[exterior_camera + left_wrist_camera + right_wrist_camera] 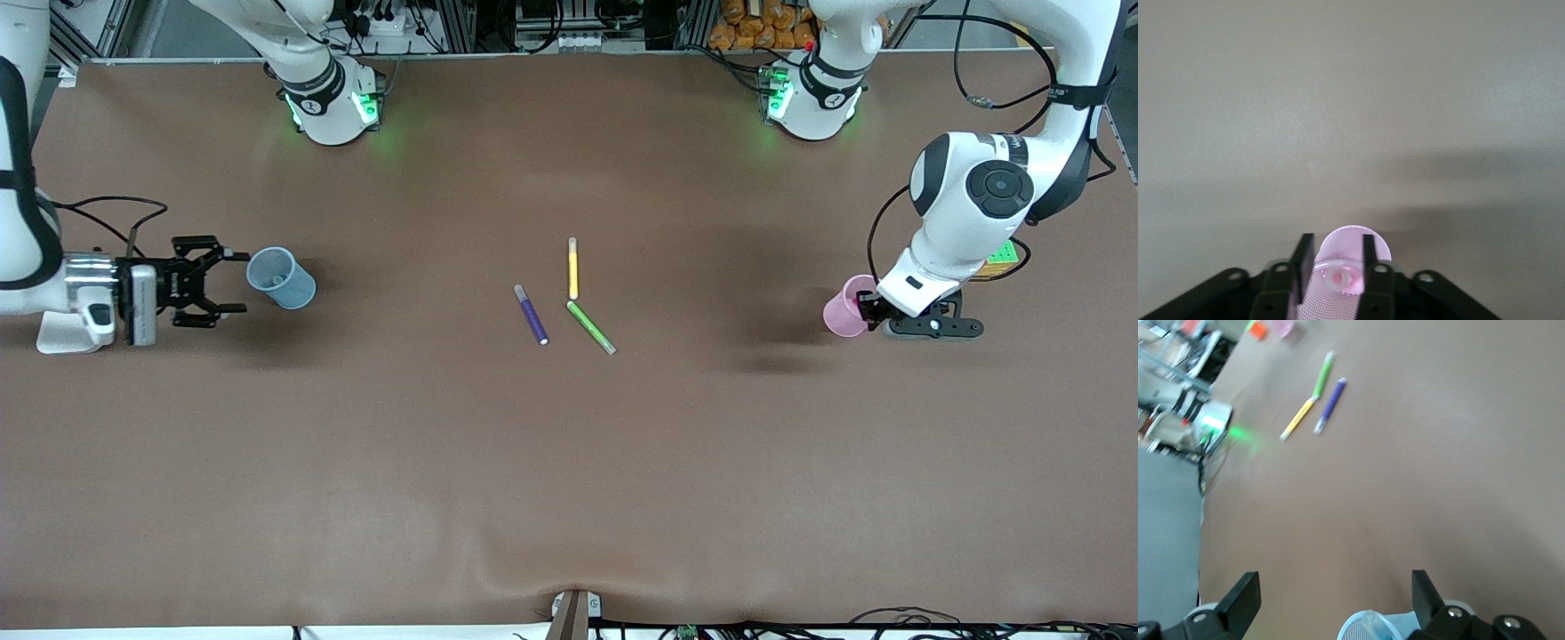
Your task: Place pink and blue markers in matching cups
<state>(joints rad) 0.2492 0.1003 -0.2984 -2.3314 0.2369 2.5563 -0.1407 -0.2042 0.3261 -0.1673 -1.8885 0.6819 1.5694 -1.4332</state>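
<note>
R pincer (238,283) (1335,577): well up over the worktop (569,462) at 9 o'clock in front view, lying level, fingers wide, holding nothing. Light blue cup (281,277) (1368,628) stands just off its tips, at 3 o'clock from them, not touched as far as shows. Smth small sits inside the cup; can't tell if it's the blue marker.

L pincer (861,307) (1336,239): at 3 o'clock of the worktop, pointing down over the rim of the light pink cup (845,307) (1353,241). L wrist view: fingers (1303,260) narrow, at the rim of the pink cup, with smth pink and pale inside it; no squeeze seen.

Centre of worktop, well apart from both cups: yellow marker (573,267) lying 12-to-6; green marker (591,327) starting near its lower end and running twd 4 o'clock; purple marker (531,314) at 9 o'clock of the green one, not touching it.
</note>
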